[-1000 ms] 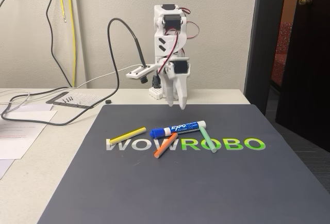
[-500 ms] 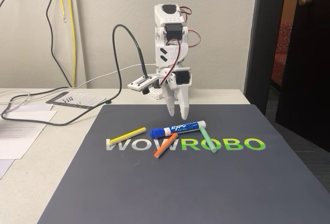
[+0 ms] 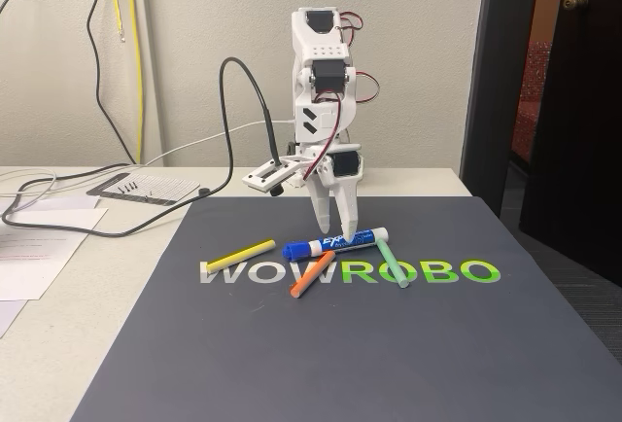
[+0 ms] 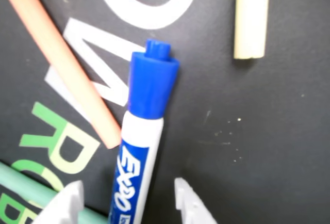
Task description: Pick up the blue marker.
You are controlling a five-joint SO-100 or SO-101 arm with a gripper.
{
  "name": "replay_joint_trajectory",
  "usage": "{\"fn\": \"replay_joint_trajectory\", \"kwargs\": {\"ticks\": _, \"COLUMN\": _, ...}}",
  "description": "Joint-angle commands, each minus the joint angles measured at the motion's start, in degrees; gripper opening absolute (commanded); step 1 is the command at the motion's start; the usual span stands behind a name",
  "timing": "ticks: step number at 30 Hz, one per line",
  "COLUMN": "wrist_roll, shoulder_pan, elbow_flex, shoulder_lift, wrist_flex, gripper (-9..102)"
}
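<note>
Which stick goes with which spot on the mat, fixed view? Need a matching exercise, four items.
Things:
1. blue marker
2. yellow stick
3. orange stick
4. mint-green stick

Places:
A. farthest left, over the W
B. farthest right, across the first green O
C. directly under the open gripper
D. nearest the camera, angled below the marker's cap

Pairs: 1-C, 2-A, 3-D, 4-B

It looks like an office or a small hobby lab room. A pale tabletop (image 3: 87, 334) carries printed papers (image 3: 39, 247), loose cables (image 3: 58, 203) and a dark branded mat (image 3: 340, 344), beside a plain wall (image 3: 194, 52) and a dark door (image 3: 573, 101).
</note>
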Motion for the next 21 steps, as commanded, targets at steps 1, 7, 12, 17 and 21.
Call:
{"fn": "replay_joint_trajectory", "kwargs": {"ticks": 1, "wrist_roll": -0.35, "shoulder_pan": 0.09, "elbow_flex": -2.37, "shoulder_lift": -0.09, "wrist_flex": -0.53, "gripper": 24}}
{"fn": "replay_joint_trajectory", "kwargs": {"ticks": 7, "wrist_roll": -0.09, "shoulder_pan": -0.35, "elbow_flex": -2.37, "shoulder_lift": -0.79, "wrist_flex": -0.35, "gripper": 24}}
{"fn": "replay_joint_trajectory", "kwargs": {"ticks": 12, "wrist_roll": 0.0, "shoulder_pan": -0.53, "elbow_flex": -2.37, "shoulder_lift": -1.58, "wrist_flex": -0.35, "gripper": 24}}
{"fn": "replay_joint_trajectory", "kwargs": {"ticks": 17, "wrist_roll": 0.09, "shoulder_pan": -1.05, "elbow_flex": -2.37, "shoulder_lift": -2.29, "wrist_flex": -0.35, "gripper": 24}}
{"fn": "replay_joint_trajectory", "kwargs": {"ticks": 21, "wrist_roll": 0.0, "shoulder_pan": -1.41, "elbow_flex": -2.37, "shoulder_lift": -2.81, "wrist_flex": -0.35, "gripper": 23}}
